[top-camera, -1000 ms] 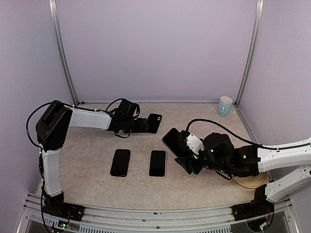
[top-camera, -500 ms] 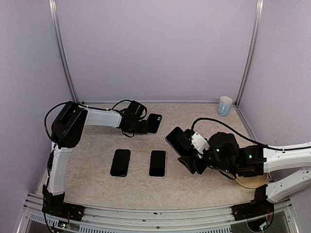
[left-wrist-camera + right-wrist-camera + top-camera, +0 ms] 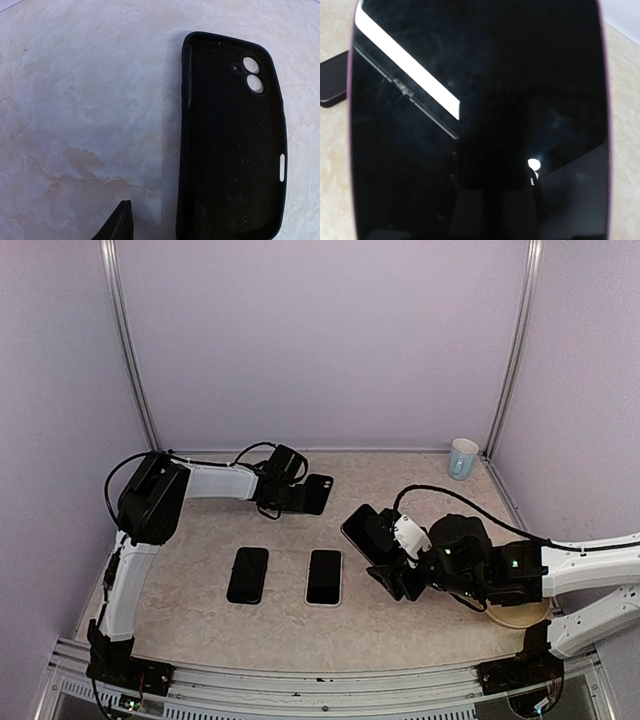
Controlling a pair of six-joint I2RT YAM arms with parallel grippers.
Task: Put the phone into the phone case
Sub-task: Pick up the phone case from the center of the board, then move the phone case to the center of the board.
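Note:
A black phone case (image 3: pixel 318 494) lies open side up at the back middle of the table; in the left wrist view (image 3: pixel 232 140) its camera holes show. My left gripper (image 3: pixel 297 496) sits at its near end, open: one fingertip (image 3: pixel 120 226) stands left of the case wall, apart from it, and the other is lost against the black case. My right gripper (image 3: pixel 390 562) is shut on a dark phone (image 3: pixel 363 530) with a purple rim, held tilted above the table right of centre. Its screen (image 3: pixel 480 120) fills the right wrist view and hides the fingers.
Two more phones lie flat near the front, a black one (image 3: pixel 248 574) and a light-rimmed one (image 3: pixel 324 576); one phone's end (image 3: pixel 330 82) shows in the right wrist view. A pale cup (image 3: pixel 462 458) stands back right. A wooden disc (image 3: pixel 515 615) lies under my right arm.
My left arm's upper links swung right and its gripper crept toward the case, which stayed put. My right gripper carried the phone slightly right, then held still.

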